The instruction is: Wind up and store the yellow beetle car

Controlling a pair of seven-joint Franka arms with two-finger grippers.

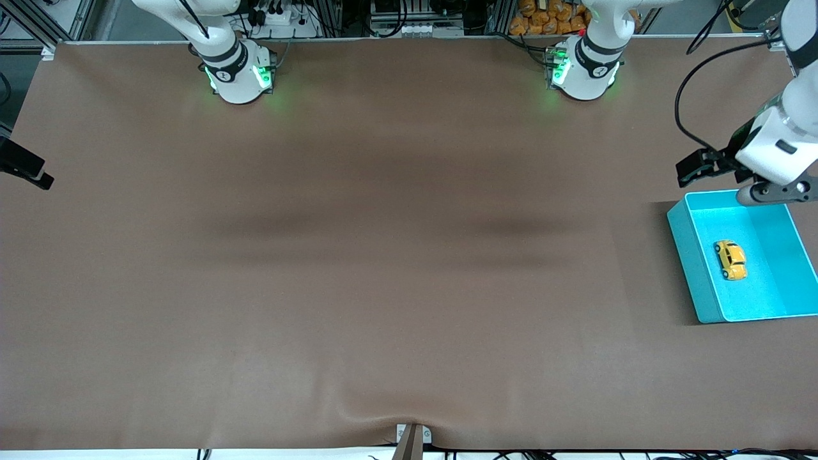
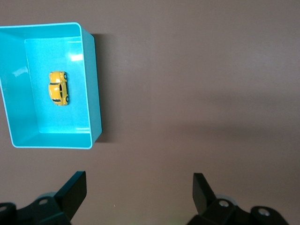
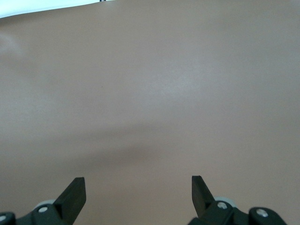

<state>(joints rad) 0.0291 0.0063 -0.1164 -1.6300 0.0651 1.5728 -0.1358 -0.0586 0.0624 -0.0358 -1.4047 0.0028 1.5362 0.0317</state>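
Looking down through the left wrist view, I see the yellow beetle car (image 2: 58, 88) lying on its wheels on the floor of the turquoise bin (image 2: 92, 84), at the left arm's end of the surface (image 1: 383, 255). My left tool (image 2: 139, 192) hangs with its fingers spread wide and nothing between them, over the bin's rim farther from the front camera. The car sits nearer to that camera than the tool, its long axis running roughly toward and away from the camera. I would say the left arm is plainly the closer one. My right tool (image 3: 138, 192) is equally wide open and empty; its arm waits, probably off toward the right arm's end, though I cannot place it surely.
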